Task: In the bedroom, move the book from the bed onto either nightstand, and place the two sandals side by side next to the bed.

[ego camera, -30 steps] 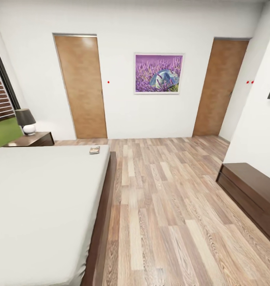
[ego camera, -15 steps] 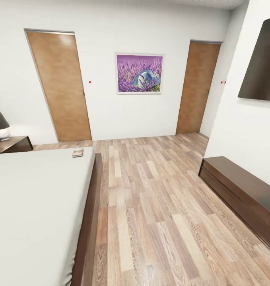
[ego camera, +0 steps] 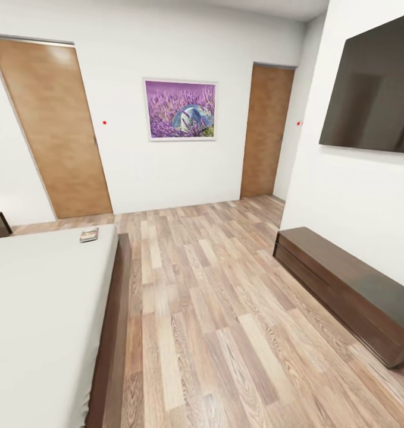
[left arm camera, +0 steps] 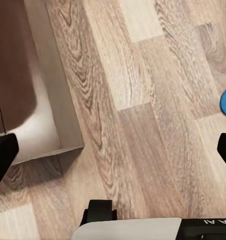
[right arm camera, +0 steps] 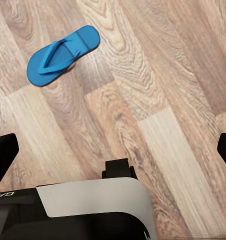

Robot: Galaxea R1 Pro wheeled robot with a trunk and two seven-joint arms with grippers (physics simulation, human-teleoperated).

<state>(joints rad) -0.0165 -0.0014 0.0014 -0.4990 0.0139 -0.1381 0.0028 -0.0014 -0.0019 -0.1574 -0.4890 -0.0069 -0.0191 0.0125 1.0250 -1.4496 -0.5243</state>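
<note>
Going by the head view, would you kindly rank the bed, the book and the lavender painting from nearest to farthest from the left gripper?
1. bed: at the left, reaching down to the view's lower edge.
2. book: on the bed's far corner.
3. lavender painting: on the far wall, between the two brown panels.

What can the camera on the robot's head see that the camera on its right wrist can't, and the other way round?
The head view takes in the room: the book lying on the bed near its far corner, the lavender painting, two wooden doors, a dark screen on the wall and a long dark cabinet. The right wrist view looks down at one blue sandal lying flat, with the right gripper open and holding nothing. Both show the wood-plank floor.
</note>
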